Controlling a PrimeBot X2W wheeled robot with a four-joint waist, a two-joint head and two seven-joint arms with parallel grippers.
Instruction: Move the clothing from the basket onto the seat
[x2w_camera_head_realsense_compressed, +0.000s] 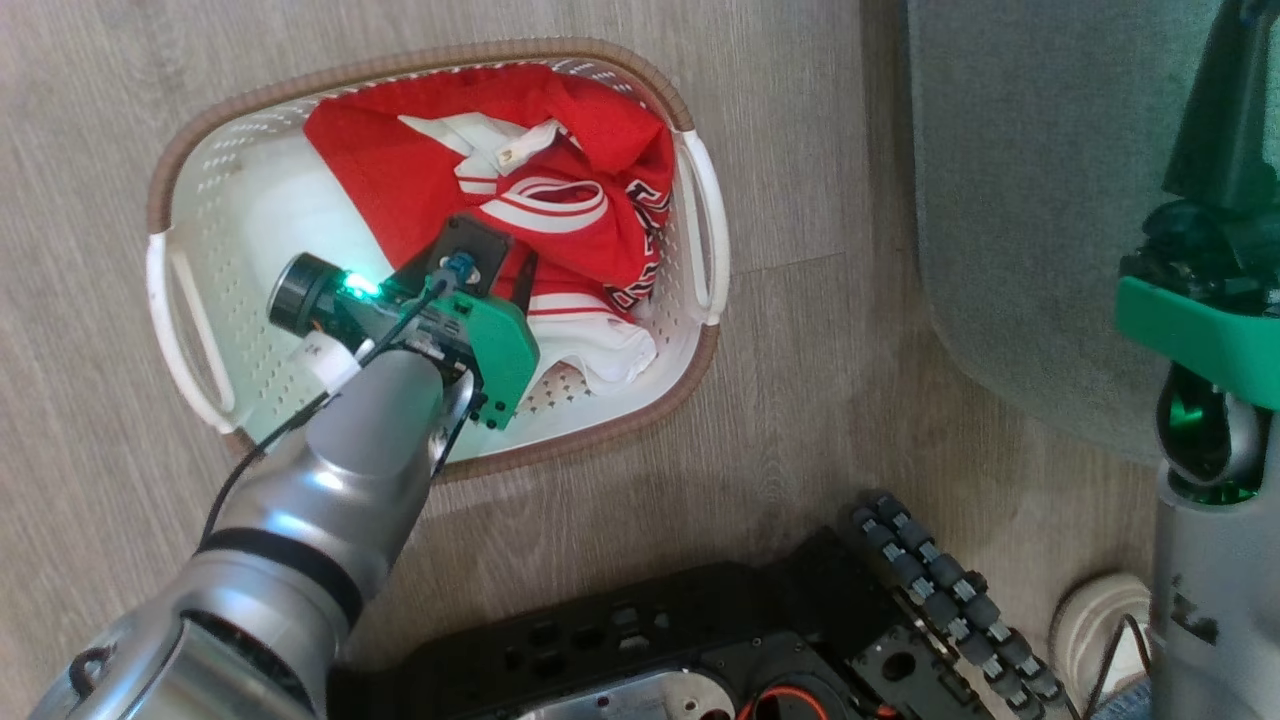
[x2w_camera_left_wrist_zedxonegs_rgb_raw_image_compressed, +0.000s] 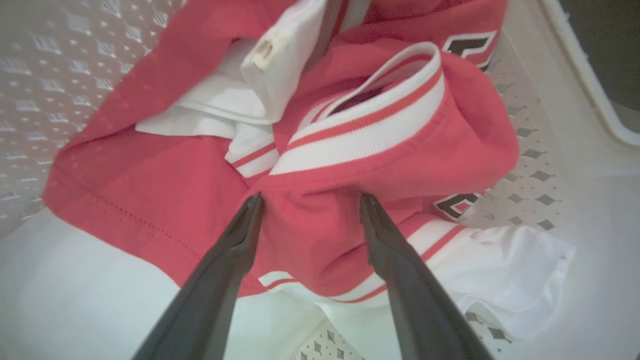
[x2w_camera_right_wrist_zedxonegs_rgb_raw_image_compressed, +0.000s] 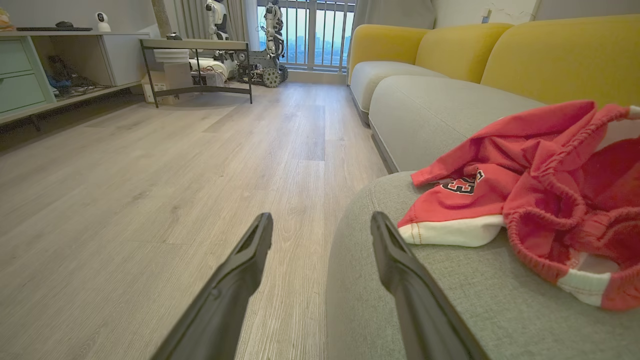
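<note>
Head view: basket (x2w_camera_head_realsense_compressed: 250, 200) on wooden floor (x2w_camera_head_realsense_compressed: 800, 180)

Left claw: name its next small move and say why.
Probably close the left claw. It is open, its tips appear to rest against the red jersey in the basket, and a raised fold of fabric sits between them. Shutting should pinch that fold, ready for lifting.

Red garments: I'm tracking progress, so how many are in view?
2: a red bundle in the basket, and red shorts on the seat. The bundle may hide another.
</note>
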